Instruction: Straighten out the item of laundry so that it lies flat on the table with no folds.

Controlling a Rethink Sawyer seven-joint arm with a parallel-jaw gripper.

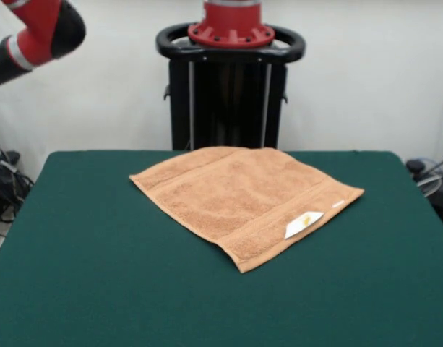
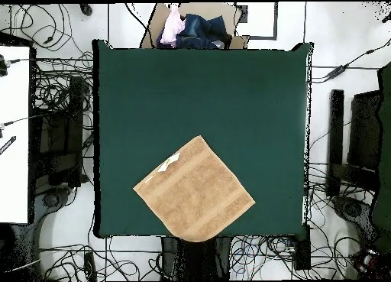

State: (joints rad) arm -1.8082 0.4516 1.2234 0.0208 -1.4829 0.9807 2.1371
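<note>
The item of laundry, a peach-orange terry towel, lies spread out on the green table, turned like a diamond. Its white label with a yellow mark sits near the front right edge. From overhead the towel lies in the table's lower half, with the label at its upper left edge and one corner reaching the bottom table edge. No folds show, apart from that corner looking rounded. The gripper is out of the front view; only a red and black arm segment shows at the top left.
The black pedestal stands just behind the table's far edge, close to the towel's far corner. A box of clothes sits beyond the top table edge in the overhead view. Cables cover the floor around the table.
</note>
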